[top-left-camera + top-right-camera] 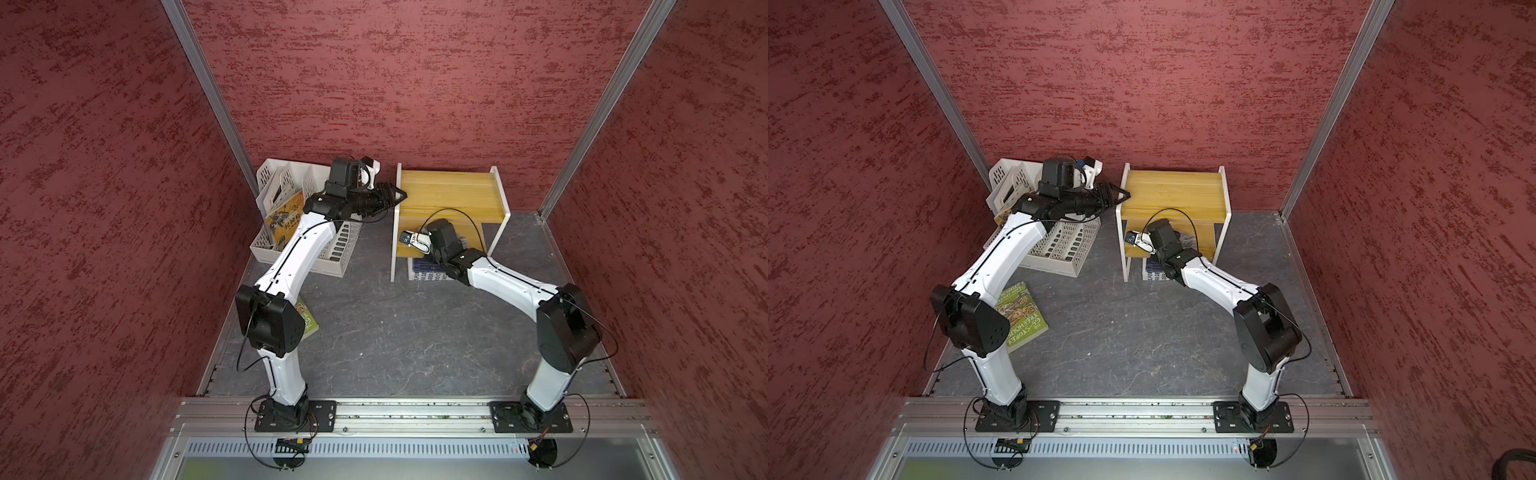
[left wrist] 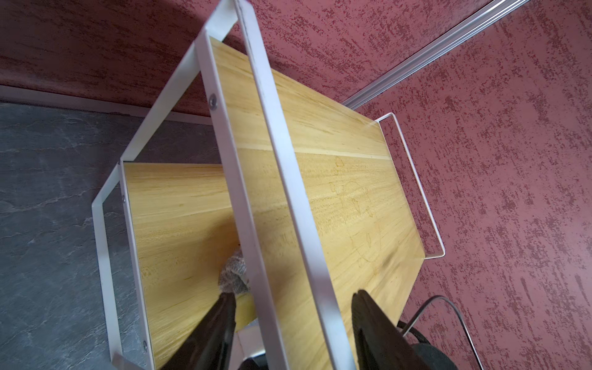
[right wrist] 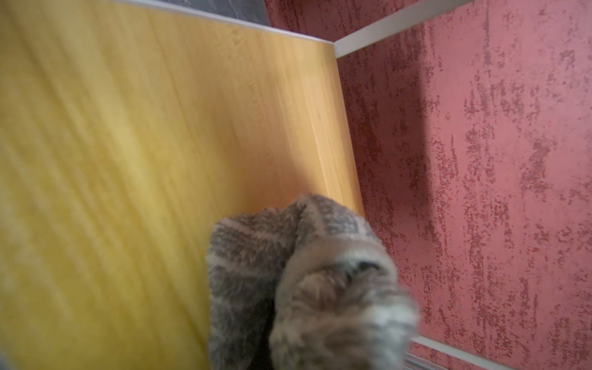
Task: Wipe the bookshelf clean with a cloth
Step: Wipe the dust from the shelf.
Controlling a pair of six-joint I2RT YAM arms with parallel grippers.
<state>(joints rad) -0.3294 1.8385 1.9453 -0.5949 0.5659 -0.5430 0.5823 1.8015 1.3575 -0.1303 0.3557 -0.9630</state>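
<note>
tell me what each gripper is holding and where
The right gripper pinches a bunched fold of the cloth. The left gripper holds nothing; its open jaws straddle the white side rail of the bookshelf.

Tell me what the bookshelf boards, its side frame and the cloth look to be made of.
Bookshelf boards: wood or wood-look laminate, smooth with a faint sheen and yellow grain streaks. Side frame: likely painted metal, thin flat white bars fixed with a screw head. Cloth: soft fuzzy textile, grey-beige with pale stripes, bunched.

Top views overlook everything; both wrist views closely face bookshelf (image 2: pixel 336 192).
</note>
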